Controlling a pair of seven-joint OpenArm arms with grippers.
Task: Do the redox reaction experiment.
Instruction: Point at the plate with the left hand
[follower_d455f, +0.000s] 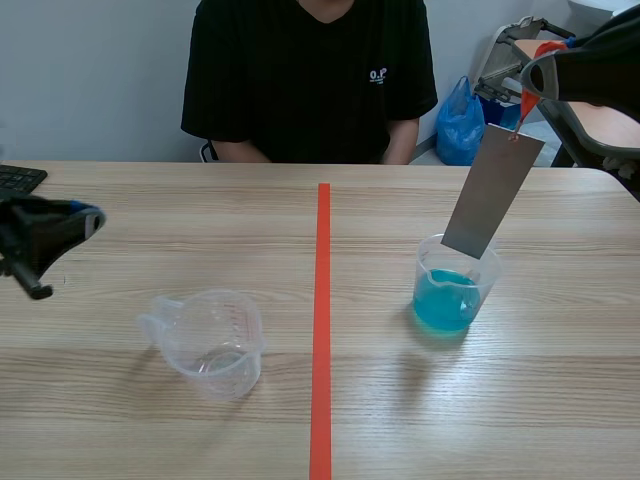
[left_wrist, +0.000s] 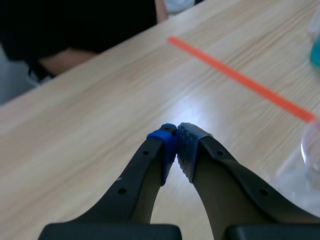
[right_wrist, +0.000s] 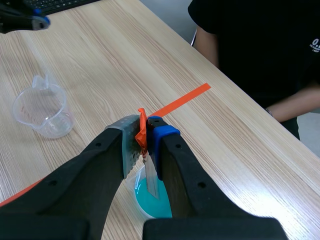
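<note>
A grey metal strip (follower_d455f: 492, 193) with an orange tag (follower_d455f: 527, 100) at its top hangs tilted, its lower end inside a clear beaker of blue liquid (follower_d455f: 450, 290) right of the tape line. My right gripper (follower_d455f: 537, 78), raised at the upper right, is shut on the orange tag (right_wrist: 142, 131); in the right wrist view the strip (right_wrist: 150, 177) drops from between the fingers into the blue liquid (right_wrist: 152, 200). An empty clear beaker (follower_d455f: 212, 343) stands left of the line. My left gripper (follower_d455f: 92, 220) hovers at the far left, shut on nothing, its pads (left_wrist: 187, 142) meeting above bare table.
A person in a black shirt (follower_d455f: 310, 80) sits across the table. An orange-red tape line (follower_d455f: 322, 330) runs down the table's middle. A keyboard corner (follower_d455f: 18, 179) lies at the far left. A blue bag (follower_d455f: 460, 125) and a chair stand behind the table at the right.
</note>
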